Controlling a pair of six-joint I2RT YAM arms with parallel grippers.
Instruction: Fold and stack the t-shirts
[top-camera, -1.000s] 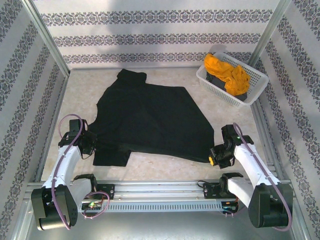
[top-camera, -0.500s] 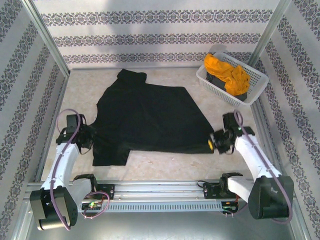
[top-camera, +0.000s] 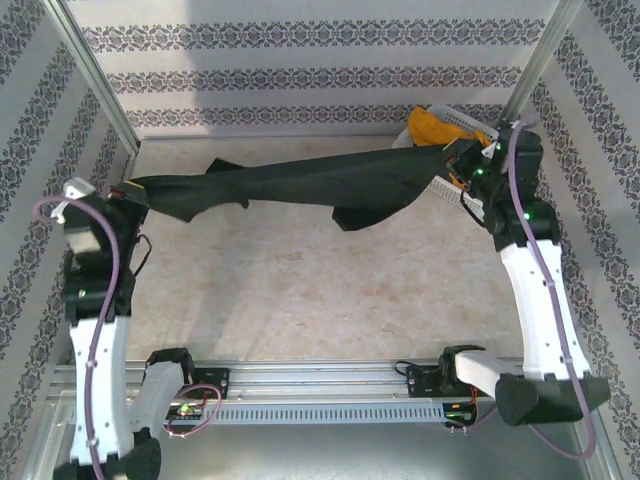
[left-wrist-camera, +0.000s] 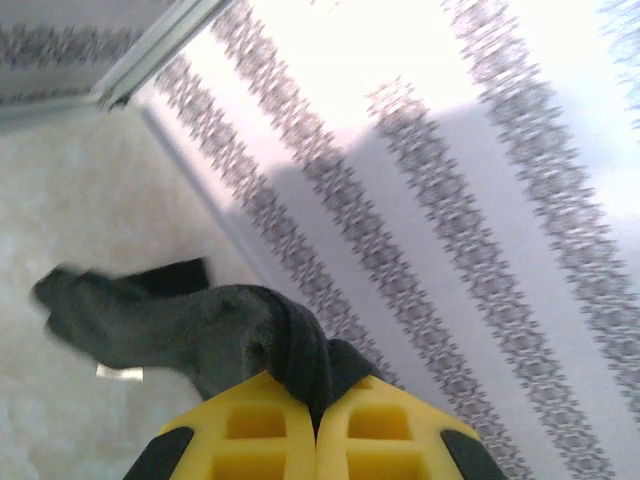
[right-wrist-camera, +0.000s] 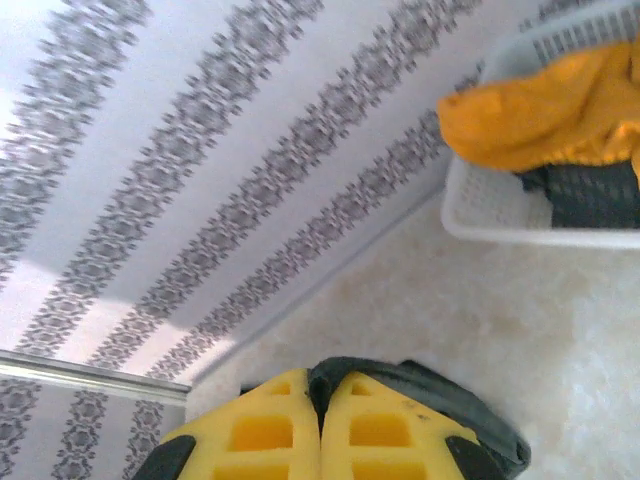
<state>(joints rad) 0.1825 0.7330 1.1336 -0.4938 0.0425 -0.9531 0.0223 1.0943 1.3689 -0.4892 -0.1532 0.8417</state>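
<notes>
I am holding the large black t-shirt (top-camera: 300, 180) in the air between my two pincers, and it is stretching like a sagging band above the far half of the pale surface (top-camera: 300, 300). My left pincer (top-camera: 128, 192) is gripping one end with its yellow jaws closed tight and dark cloth bunching out between them. My right pincer (top-camera: 462, 160) is gripping the other end the same way, jaws pressed together on a thin fold. I cannot tell which hem or sleeve either one has. The fabric is behaving as soft, light and limp: it is drooping in the middle, and a loose flap is hanging below the band toward the right. I judge that it will not keep a shape unless it is laid flat, and that it is best held at corners or seams, with enough cloth in the pinch not to slip. A white lattice basket (right-wrist-camera: 500, 215) is sitting in the far right corner, near my right pincer. It is holding an orange-yellow t-shirt (right-wrist-camera: 540, 115) heaped on top and a dark grey t-shirt (right-wrist-camera: 590, 195) underneath.
</notes>
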